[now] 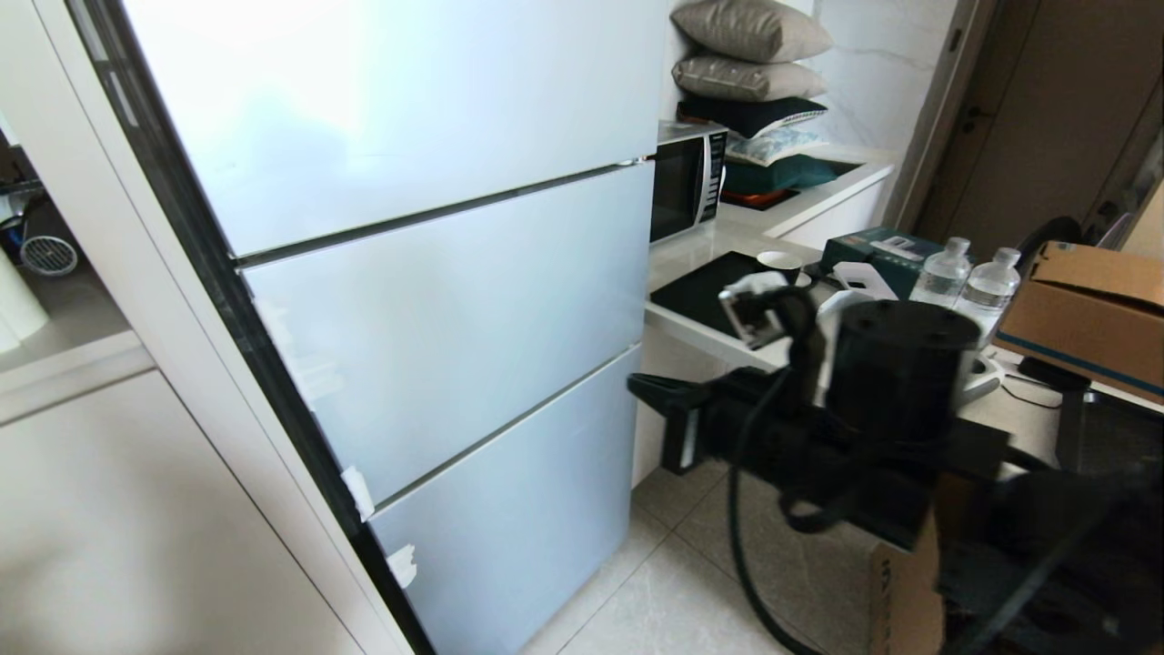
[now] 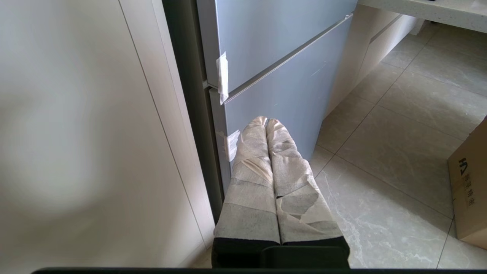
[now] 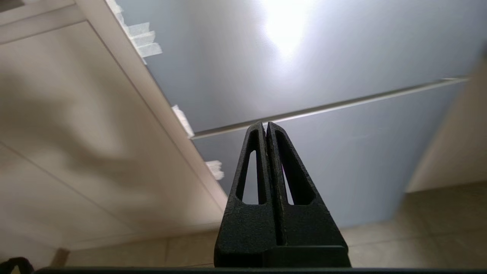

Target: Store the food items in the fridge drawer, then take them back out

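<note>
- The fridge (image 1: pixel 436 273) fills the left and centre of the head view, its three pale blue fronts all closed; neither the drawer nor the fruits can be seen in any view.
- Scraps of white tape (image 1: pixel 359 491) sit on the fridge's left edge, low in the frame, at the gap between the middle and bottom fronts.
- The right tool (image 3: pixel 266 127) is clenched, black fingers pressed together and holding nothing; in its wrist view the tips lie over the seam between two fridge fronts, contact unclear.
- The right arm (image 1: pixel 864 409) shows dark at the lower right of the head view, in front of the worktop (image 1: pixel 691 327).
- The left tool (image 2: pixel 266 123) is clenched too, its fingers wrapped in pale tape, grasping nothing; in its wrist view it points at the bottom fridge front, above the tiled floor (image 2: pixel 399 152).
- A microwave (image 1: pixel 687 177) stands at upper centre of the head view, two bottles (image 1: pixel 968 273) and a cardboard box (image 1: pixel 1087 314) at right.
</note>
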